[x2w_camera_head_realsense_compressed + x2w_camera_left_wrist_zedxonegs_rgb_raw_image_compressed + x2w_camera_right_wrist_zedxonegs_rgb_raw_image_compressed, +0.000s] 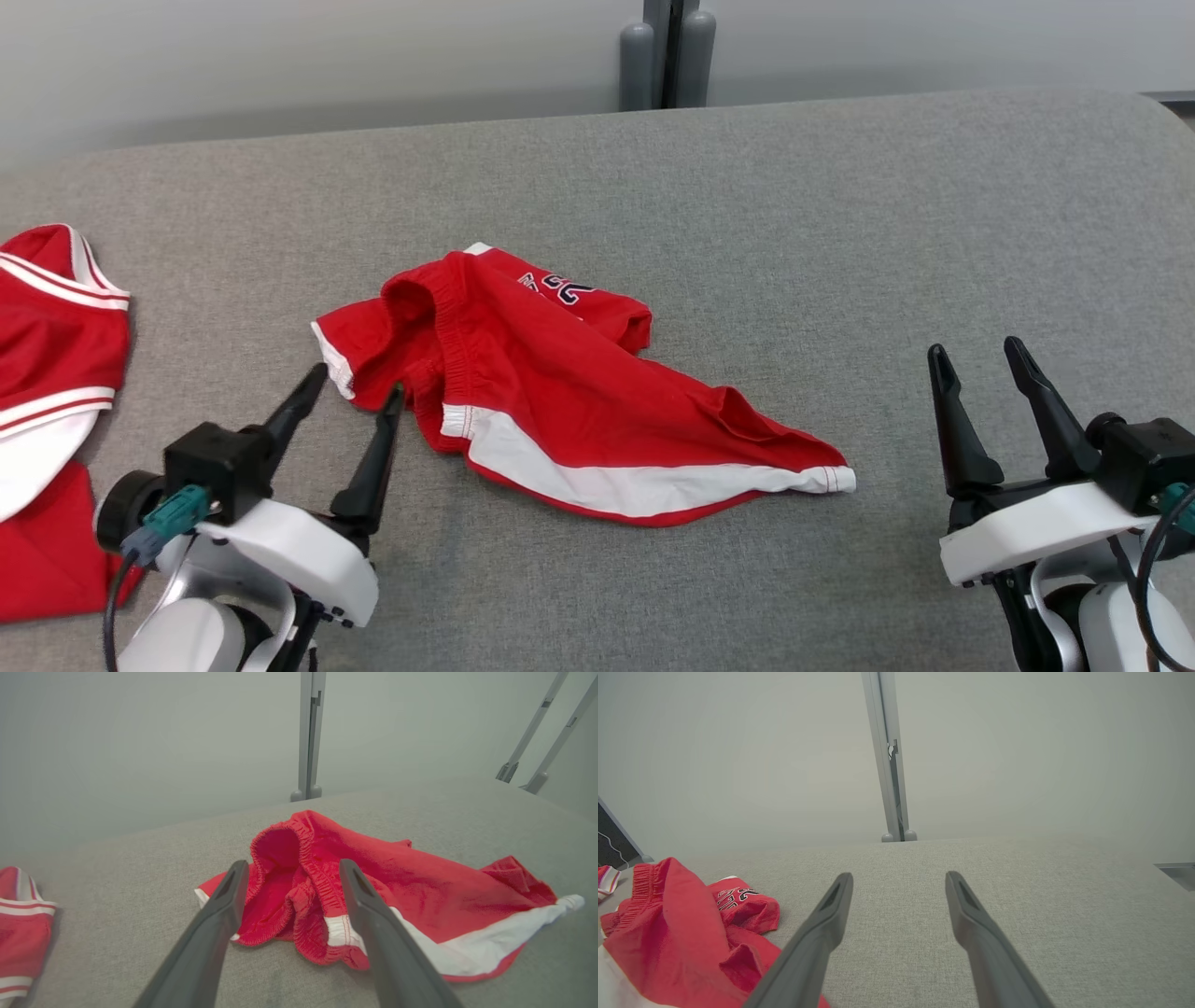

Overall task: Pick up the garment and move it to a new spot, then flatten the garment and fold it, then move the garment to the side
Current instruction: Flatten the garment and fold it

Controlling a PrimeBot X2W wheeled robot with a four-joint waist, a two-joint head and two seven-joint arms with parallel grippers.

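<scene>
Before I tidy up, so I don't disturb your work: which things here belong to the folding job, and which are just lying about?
Job: crumpled red shorts; left gripper, open near their waistband; right gripper, open, apart from them.
Lying about: red-and-white garment at the left edge; grey post behind.

The red shorts (560, 392) are lying crumpled in the middle of the grey padded table (840, 233), elastic waistband bunched open at the left, a white stripe along the near edge, and some dark lettering showing at the back.
</scene>
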